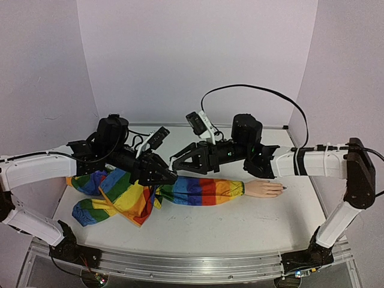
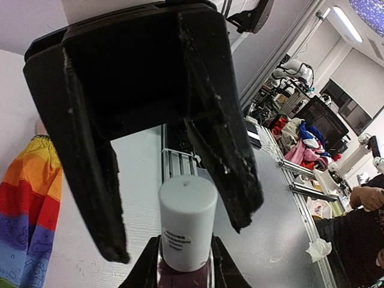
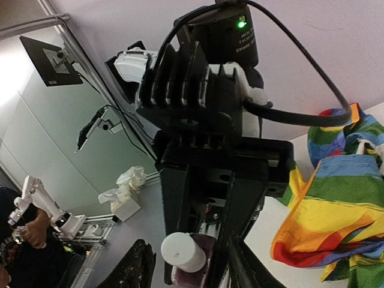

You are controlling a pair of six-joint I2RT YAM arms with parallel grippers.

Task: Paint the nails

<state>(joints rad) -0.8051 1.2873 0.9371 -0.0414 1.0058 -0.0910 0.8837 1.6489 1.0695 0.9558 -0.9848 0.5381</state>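
Top external view: over the white table (image 1: 240, 222), two arms bent inward from either side, each elbow pushed out to its own edge, forearms near level, wrists meeting nose to nose above the rainbow-striped sleeve (image 1: 198, 191). Pale mannequin hand (image 1: 263, 188) flat on the table at the sleeve's right end, under the right forearm, well apart from both grippers. The nails (image 1: 282, 189) at its fingertips, pointing right; one looks dark, the rest too small to tell.

Left gripper (image 1: 170, 175) clamped on the body of a small polish bottle (image 2: 185, 246), dark purple below a white cap (image 2: 188, 207). Right gripper (image 1: 176, 161) facing it, fingers (image 2: 90, 180) apart, one on either side of the cap, clear of it.

Small black print low on the cap, too blurred to read. White lettering on the motor housing (image 3: 240, 36) above the left gripper, likewise unreadable.
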